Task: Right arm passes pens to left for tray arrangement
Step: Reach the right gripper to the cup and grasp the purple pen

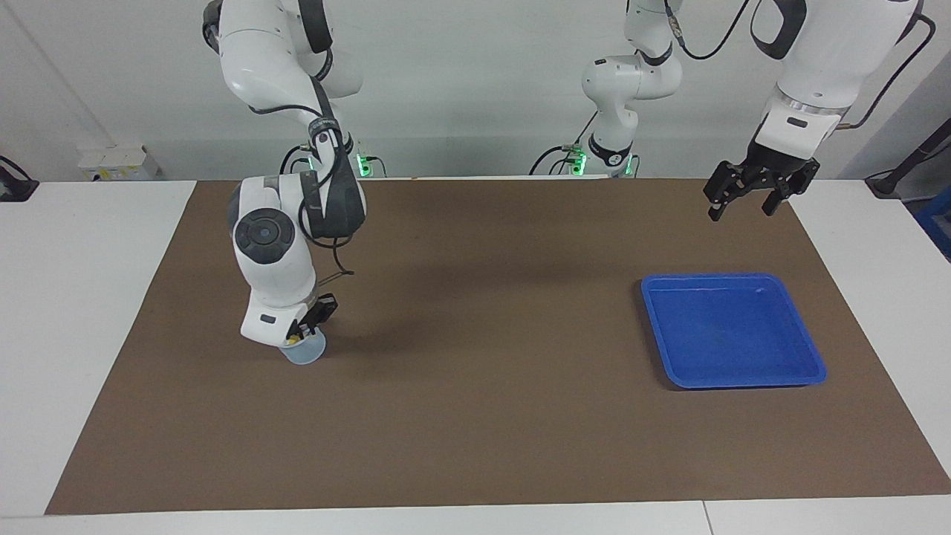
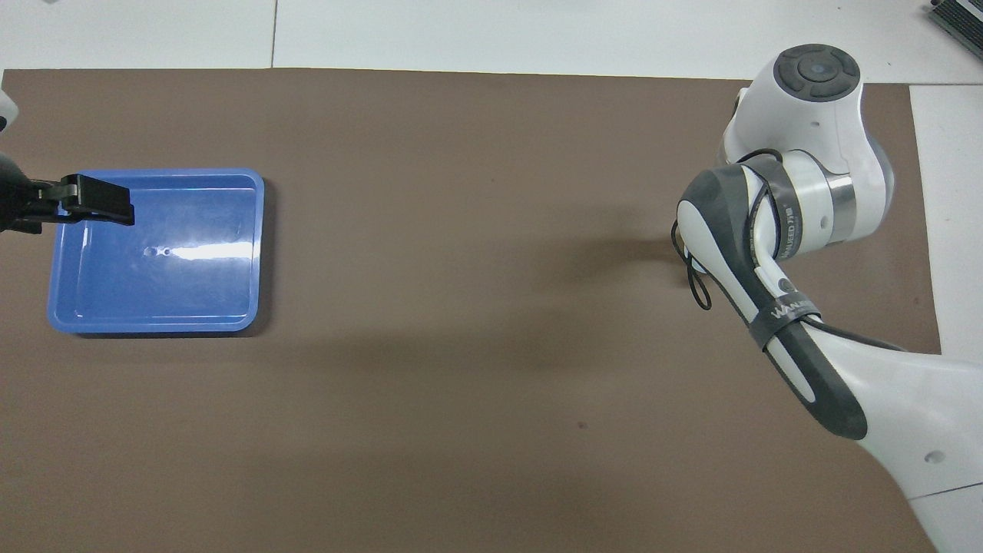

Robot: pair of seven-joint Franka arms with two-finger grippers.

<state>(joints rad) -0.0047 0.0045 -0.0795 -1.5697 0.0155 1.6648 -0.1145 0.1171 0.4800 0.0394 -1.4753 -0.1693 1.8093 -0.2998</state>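
Observation:
The blue tray [image 1: 732, 331] lies empty on the brown mat toward the left arm's end of the table; it also shows in the overhead view [image 2: 153, 284]. My right gripper [image 1: 307, 328] points down into a small translucent cup [image 1: 306, 352] toward the right arm's end. A bit of yellow [image 1: 294, 340] shows at the cup's rim; the pens are otherwise hidden by the gripper. In the overhead view the right arm [image 2: 791, 223] covers the cup. My left gripper [image 1: 747, 202] hangs open and empty in the air, over the tray.
The brown mat [image 1: 475, 386] covers most of the white table. A pale box [image 1: 111, 162] stands at the table's edge near the wall, by the right arm's base.

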